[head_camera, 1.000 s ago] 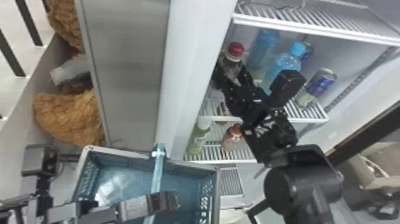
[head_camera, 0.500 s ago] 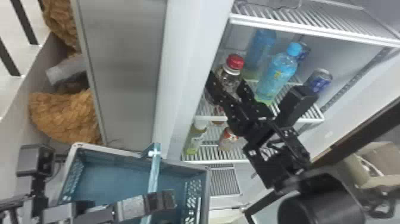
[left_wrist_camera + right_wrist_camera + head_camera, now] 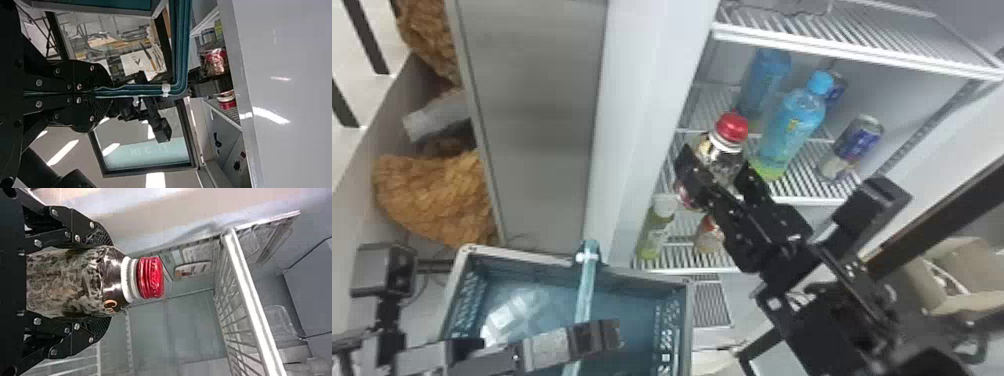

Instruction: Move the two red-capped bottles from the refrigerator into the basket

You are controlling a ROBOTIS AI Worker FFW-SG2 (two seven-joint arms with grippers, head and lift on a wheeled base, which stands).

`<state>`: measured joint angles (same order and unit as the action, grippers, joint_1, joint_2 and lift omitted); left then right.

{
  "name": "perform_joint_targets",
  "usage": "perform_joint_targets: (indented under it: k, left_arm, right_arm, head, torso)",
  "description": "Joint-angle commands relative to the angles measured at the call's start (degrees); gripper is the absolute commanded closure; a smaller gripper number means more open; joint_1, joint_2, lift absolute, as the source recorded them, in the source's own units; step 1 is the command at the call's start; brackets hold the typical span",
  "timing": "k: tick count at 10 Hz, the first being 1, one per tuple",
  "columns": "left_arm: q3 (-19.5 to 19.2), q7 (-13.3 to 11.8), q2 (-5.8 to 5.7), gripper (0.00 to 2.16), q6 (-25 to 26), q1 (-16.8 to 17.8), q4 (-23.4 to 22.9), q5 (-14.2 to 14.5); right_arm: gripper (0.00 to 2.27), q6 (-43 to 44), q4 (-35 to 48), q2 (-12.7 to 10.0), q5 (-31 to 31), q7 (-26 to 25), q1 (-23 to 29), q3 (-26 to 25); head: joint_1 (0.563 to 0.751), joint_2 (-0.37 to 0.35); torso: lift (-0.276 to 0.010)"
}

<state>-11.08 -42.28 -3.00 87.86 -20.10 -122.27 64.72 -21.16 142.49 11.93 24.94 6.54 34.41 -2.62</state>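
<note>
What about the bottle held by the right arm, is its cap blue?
No, the cap on the bottle between the right fingers is red.

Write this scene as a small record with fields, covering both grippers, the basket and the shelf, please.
right gripper: jaws closed around the body of a red-capped bottle
bottle place: at the refrigerator's shelves, cap clear of the jaws
left gripper: jaws closed on the basket handle
basket: below the refrigerator opening, to the left
shelf: blue-capped bottle, can
</note>
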Motion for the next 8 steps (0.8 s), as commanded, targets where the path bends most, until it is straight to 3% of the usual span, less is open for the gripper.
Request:
perform_joint_targets:
  k: [1, 5, 8]
  left_arm:
    - [0.0, 0.0, 0.01, 1.21, 0.0, 0.0, 0.0, 0.0]
    - [-0.2, 0.0, 0.01, 1.21, -0.3, 0.0, 0.0, 0.0]
    - [-0.2, 0.0, 0.1, 1.21, -0.4, 0.0, 0.0, 0.1]
  right_arm:
    - [1.28, -0.9, 3.4, 0.0, 1.3, 0.4, 3.8, -1.2]
    - [1.28, -6.7, 11.8, -0.1, 4.4, 2.6, 13.1, -4.6]
    - [1.28, -10.9, 13.7, -0.7, 4.9, 5.1, 16.2, -4.5]
  head:
    - [0.695, -0.289]
    - [0.695, -0.308]
    - [0.695, -0.287]
  torso:
    - [0.0]
    - [0.0]
    - [0.0]
